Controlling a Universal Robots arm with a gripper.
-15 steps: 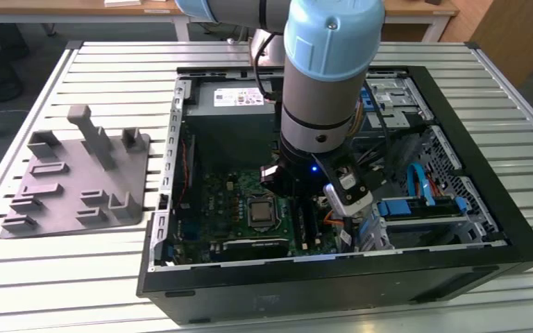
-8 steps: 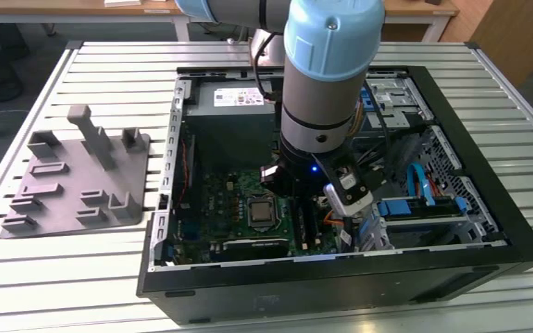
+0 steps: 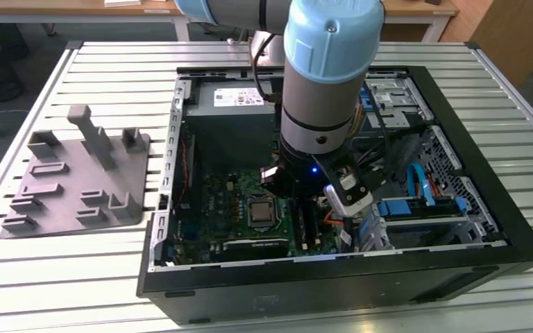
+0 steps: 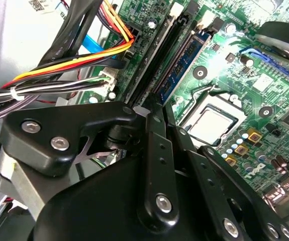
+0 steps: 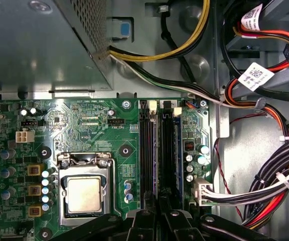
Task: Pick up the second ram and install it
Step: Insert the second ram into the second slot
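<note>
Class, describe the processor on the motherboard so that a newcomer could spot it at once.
Start at the open black computer case lying on the slatted table and find the green motherboard inside it. Beside the long black memory slots sits the processor: a flat silver square clamped in a metal frame, unlike the narrow slots and the small round capacitors around it.

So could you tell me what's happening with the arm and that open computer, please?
The Universal Robots arm reaches down into the open computer case, its claw poised over the motherboard's memory slots beside the processor socket. In the second wrist view a RAM stick sits in a slot. The grey moulded block lies on the slatted table.
</note>
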